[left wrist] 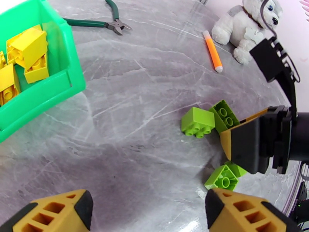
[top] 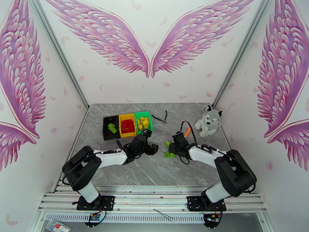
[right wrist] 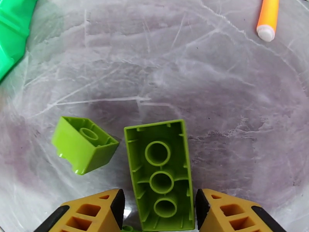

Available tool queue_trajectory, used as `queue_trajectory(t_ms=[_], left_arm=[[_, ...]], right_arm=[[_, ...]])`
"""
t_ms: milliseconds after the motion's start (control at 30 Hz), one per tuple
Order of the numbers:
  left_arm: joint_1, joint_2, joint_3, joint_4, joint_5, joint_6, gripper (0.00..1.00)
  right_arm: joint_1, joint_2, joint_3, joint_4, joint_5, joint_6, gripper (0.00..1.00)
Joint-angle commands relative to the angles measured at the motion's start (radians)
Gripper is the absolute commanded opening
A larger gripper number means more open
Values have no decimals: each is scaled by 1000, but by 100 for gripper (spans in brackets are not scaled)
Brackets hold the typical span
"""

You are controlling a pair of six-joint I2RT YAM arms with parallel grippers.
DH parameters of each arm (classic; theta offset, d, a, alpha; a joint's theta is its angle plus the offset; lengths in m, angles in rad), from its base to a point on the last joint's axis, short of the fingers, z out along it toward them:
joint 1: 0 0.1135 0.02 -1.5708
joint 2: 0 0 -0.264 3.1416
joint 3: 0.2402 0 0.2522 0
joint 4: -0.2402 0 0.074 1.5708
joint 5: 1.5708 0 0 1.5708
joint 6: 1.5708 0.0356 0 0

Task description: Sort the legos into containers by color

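Item: long lime-green plastic brick (right wrist: 158,167), underside up on the table (right wrist: 231,93), right of the green plastic bin (top: 143,113). Our right claw (right wrist: 158,207) straddles it, parted, holding nothing. We judge: grasping step; next, close squarely.

No legible text or markings.

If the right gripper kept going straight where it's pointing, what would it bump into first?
Probably the long green brick, lying hollow side up between the right gripper's open fingers, then the table. Depth is hard to judge.
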Motion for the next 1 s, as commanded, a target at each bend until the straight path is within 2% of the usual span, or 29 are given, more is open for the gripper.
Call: queue_trajectory(t_ms=[0, 233, 400, 600, 767, 967], left_arm=[[10, 9, 19, 14, 13, -8, 82], [25, 6, 14, 21, 23, -16, 82], [49, -21, -8, 28, 19, -36, 82], [112, -133, -65, 4, -17, -52, 91], [167, -284, -123, -44, -82, -36, 98], [274, -444, -208, -102, -158, -76, 99]], right_arm=[[-13, 32, 30, 23, -11, -1, 50], [-20, 48, 51, 22, -9, -6, 45], [-24, 35, 57, 2, 10, -5, 35], [-17, -71, 60, -4, -27, -18, 27], [53, -111, 130, 0, -85, -51, 27], [180, 9, 317, 17, -162, -73, 24]])
